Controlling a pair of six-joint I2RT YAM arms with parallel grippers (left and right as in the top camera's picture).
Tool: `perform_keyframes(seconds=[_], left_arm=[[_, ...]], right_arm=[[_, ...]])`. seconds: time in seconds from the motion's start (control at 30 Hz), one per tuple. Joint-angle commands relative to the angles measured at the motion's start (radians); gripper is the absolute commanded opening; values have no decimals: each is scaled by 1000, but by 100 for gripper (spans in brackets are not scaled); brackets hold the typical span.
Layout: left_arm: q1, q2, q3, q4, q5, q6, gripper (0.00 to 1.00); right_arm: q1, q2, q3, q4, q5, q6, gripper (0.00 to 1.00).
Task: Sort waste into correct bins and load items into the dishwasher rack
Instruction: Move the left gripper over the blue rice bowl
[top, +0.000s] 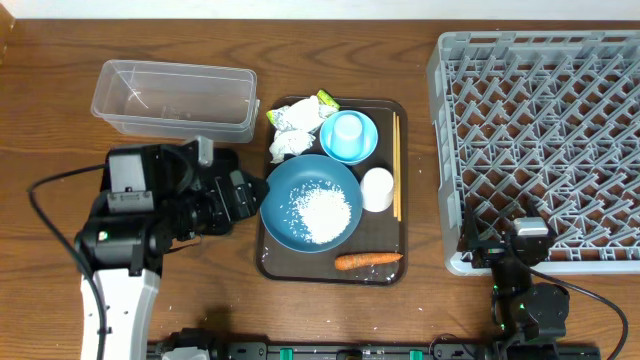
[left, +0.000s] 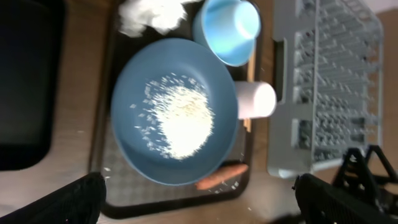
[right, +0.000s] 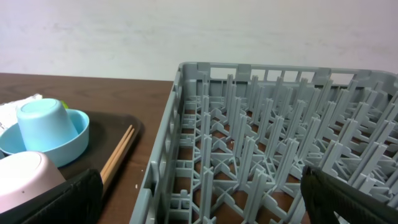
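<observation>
A dark-blue bowl (top: 285, 195) with loose white rice (top: 325, 212) sits on the brown serving tray (top: 275, 262). Behind it, a light-blue cup (top: 348, 130) stands upside down on a light-blue saucer (top: 367, 150). On the same tray are a white cup (top: 377, 189), chopsticks (top: 396, 165), a carrot (top: 368, 261), paper wads (top: 290, 130) and a green-yellow wrapper (top: 327, 100). My left gripper (top: 243, 195) is open and empty, just left of the bowl (left: 174, 112). My right gripper (top: 497, 252) is open and empty at the front left corner of the grey rack (top: 540, 140).
A clear plastic tub (top: 175, 100) stands empty at the back left. The black tray (left: 25, 81) lies left of the serving tray, mostly hidden under my left arm in the overhead view. The rack (right: 261, 124) holds nothing.
</observation>
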Motion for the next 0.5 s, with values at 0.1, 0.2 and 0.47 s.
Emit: perform_keyframes(seconds=[0.1,0.2,0.47], left_arm=[[-143,6,19,6,-85,61,99],[-272,16,19,6,-248,42,99],[-538,84,19,111,-463,42,99]], right_arm=[[-11,-1,-3,-3,3,14,99],[-11,-1,-3,-3,3,14,99],[-11,-1,-3,-3,3,14,99]])
